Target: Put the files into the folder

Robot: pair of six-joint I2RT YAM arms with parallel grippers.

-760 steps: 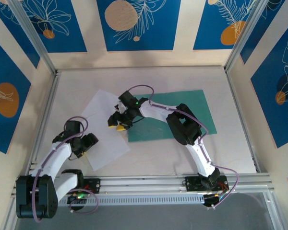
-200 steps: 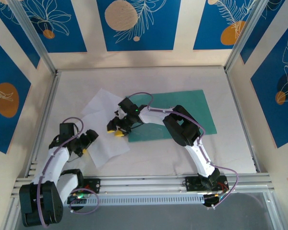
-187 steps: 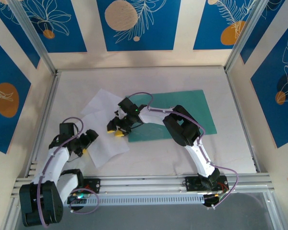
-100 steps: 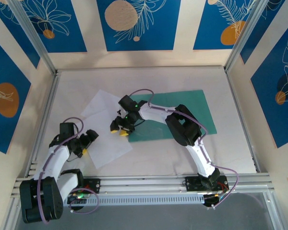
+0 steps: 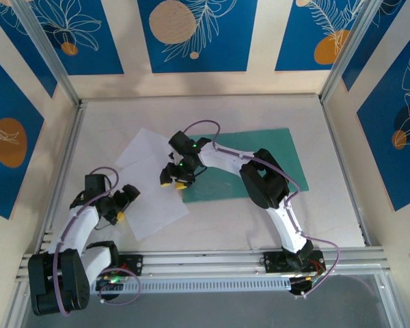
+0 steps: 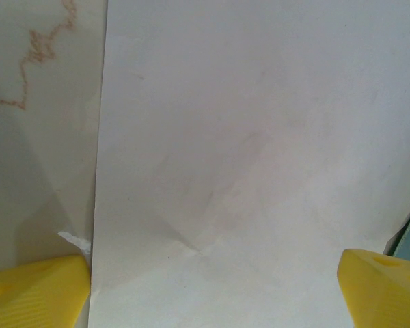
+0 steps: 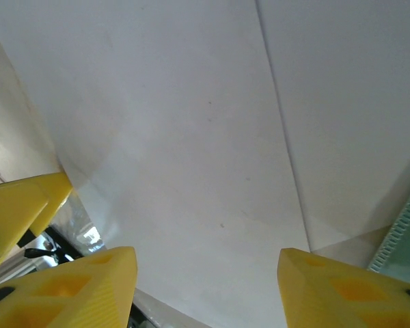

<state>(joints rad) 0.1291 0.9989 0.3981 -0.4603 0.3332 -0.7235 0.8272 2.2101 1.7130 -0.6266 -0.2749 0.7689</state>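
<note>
Two white sheets (image 5: 150, 205) lie overlapped and flat on the desk (image 5: 328, 212), just left of the green folder (image 5: 287, 157), which also lies flat. The right hand (image 5: 173, 183) is over the sheets by the folder's left edge, fingers (image 7: 89, 287) spread, gripping nothing. The left hand (image 5: 121, 206) is at the sheets' near-left edge, fingers (image 6: 34, 290) apart, nothing clamped.

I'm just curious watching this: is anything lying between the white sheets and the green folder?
Nothing visible lies between them. The files sit just left of the folder, with the right gripper hanging open above the sheets' near-folder edge.
</note>
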